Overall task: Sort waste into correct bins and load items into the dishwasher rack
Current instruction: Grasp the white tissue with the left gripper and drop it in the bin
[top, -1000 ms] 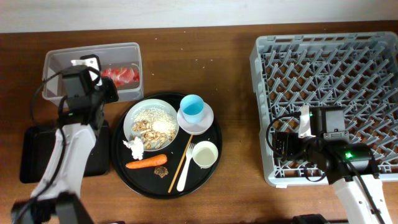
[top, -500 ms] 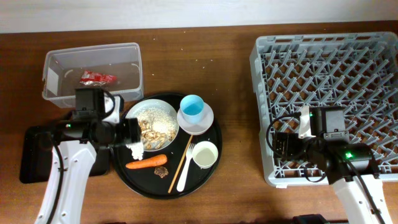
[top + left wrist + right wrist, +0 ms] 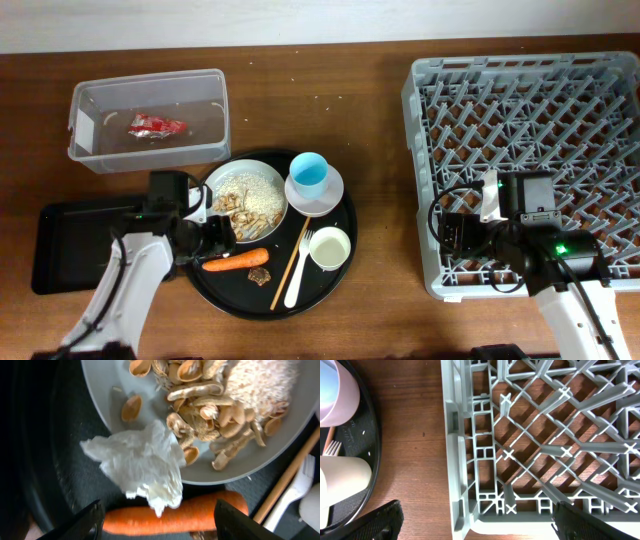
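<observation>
The red wrapper (image 3: pixel 155 125) lies in the clear tub (image 3: pixel 95 155). The black bin tray (image 3: pixel 65 250) is at the left. My left gripper (image 3: pixel 216 234) is open and empty, low over the white tissue (image 3: pixel 137 467) and the carrot (image 3: pixel 172 517), its fingers either side of the carrot. The white bowl (image 3: pixel 262 181) holds rice and beige scraps (image 3: pixel 220 405). The blue cup (image 3: pixel 310 172) stands on the pale plate (image 3: pixel 330 195). The small white cup (image 3: pixel 330 248), white fork (image 3: pixel 298 270), chopstick (image 3: pixel 291 255) and brown crumb (image 3: pixel 260 274) lie on the round tray. My right gripper (image 3: pixel 487 525) is open over the grey rack's (image 3: pixel 530 150) front left corner.
The round black tray (image 3: pixel 215 285) holds the tableware and food between the bins and the rack. Bare brown table shows between the tray and the rack (image 3: pixel 415 435). The rack's pegs stand upright across the right side.
My left gripper left the red wrapper in the clear tub and moved towards me onto the round tray, over the tissue and carrot. The right arm has not moved.
</observation>
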{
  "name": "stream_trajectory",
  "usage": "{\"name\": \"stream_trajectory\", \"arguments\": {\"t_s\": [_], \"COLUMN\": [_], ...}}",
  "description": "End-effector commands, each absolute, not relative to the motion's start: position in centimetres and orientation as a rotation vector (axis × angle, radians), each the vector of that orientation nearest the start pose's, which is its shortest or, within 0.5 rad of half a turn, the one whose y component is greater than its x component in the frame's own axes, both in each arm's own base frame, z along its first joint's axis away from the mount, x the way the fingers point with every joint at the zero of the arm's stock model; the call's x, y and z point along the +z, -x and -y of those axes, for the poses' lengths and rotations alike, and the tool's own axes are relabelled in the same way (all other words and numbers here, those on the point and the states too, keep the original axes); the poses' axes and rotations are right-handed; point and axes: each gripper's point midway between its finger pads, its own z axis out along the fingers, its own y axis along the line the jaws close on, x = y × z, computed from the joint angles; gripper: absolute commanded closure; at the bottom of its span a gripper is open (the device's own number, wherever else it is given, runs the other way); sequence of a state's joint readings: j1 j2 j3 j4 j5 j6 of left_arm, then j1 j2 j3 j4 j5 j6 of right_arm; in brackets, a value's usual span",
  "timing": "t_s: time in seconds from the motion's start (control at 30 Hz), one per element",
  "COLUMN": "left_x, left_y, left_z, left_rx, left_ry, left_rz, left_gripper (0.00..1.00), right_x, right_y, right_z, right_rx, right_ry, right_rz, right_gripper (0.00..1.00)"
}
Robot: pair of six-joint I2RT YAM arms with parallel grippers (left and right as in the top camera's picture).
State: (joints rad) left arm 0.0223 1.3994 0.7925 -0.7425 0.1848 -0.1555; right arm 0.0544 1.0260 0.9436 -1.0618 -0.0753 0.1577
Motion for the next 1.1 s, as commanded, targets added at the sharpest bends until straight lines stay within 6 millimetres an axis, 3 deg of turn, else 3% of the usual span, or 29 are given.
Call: {"name": "stream_trajectory", "arguments": {"t_s": [0.0, 0.07, 0.13, 0.2, 0.3, 0.43, 0.5, 0.63, 0.67, 0.7, 0.73, 0.8, 0.9, 1.07], "left_x": [2.5, 1.3, 1.1, 1.3, 2.7, 8.3, 11.4, 17.8, 20.3, 20.3, 19.7, 17.9, 16.5, 16.1], "left_y": [-26.2, -26.2, -26.3, -26.4, -27.3, -30.0, -32.4, -40.0, -43.7, -45.5, -46.9, -48.8, -49.4, -48.2], "left_z": [3.3, 3.3, 3.3, 3.3, 3.2, 3.1, 2.4, -1.2, -2.4, -2.5, -2.6, -3.3, -3.4, -3.8], "left_rx": [-0.350, -0.354, -0.354, -0.354, -0.348, -0.345, -0.288, -0.046, 0.016, 0.013, 0.011, 0.006, -0.072, -0.067], "left_ry": [0.254, 0.266, 0.266, 0.266, 0.260, 0.232, 0.211, 0.233, 0.253, 0.251, 0.251, 0.262, 0.250, 0.272], "left_rz": [-2.968, -3.000, -3.002, -2.998, -2.976, -2.868, -2.766, -2.411, -2.228, -2.175, -2.149, -2.133, -2.166, -2.257], "left_gripper": [0.35, 0.44, 0.68, 0.76, 0.81, 0.80, 0.80, 0.79, 0.79, 0.70, 0.46, 0.31, 0.24, 0.24], "right_x": [16.2, 16.1, 16.2, 16.1, 16.1, 16.1, 16.1, 16.1, 16.1, 16.1, 16.1, 16.1, 16.1, 16.1], "right_y": [-23.6, -23.6, -23.6, -23.6, -23.5, -23.5, -23.5, -23.5, -23.5, -23.5, -23.5, -23.5, -23.5, -23.5], "right_z": [-2.5, -2.5, -2.5, -2.5, -2.5, -2.5, -2.5, -2.5, -2.5, -2.5, -2.5, -2.5, -2.5, -2.5], "right_rx": [0.156, 0.156, 0.156, 0.156, 0.155, 0.155, 0.155, 0.156, 0.155, 0.156, 0.156, 0.156, 0.155, 0.155], "right_ry": [-0.114, -0.114, -0.114, -0.114, -0.114, -0.114, -0.114, -0.114, -0.115, -0.115, -0.115, -0.114, -0.114, -0.114], "right_rz": [-2.699, -2.700, -2.699, -2.700, -2.701, -2.701, -2.701, -2.701, -2.701, -2.701, -2.701, -2.702, -2.702, -2.701], "right_gripper": [0.01, 0.01, 0.01, 0.01, 0.01, 0.01, 0.01, 0.01, 0.01, 0.01, 0.01, 0.01, 0.01, 0.01]}}
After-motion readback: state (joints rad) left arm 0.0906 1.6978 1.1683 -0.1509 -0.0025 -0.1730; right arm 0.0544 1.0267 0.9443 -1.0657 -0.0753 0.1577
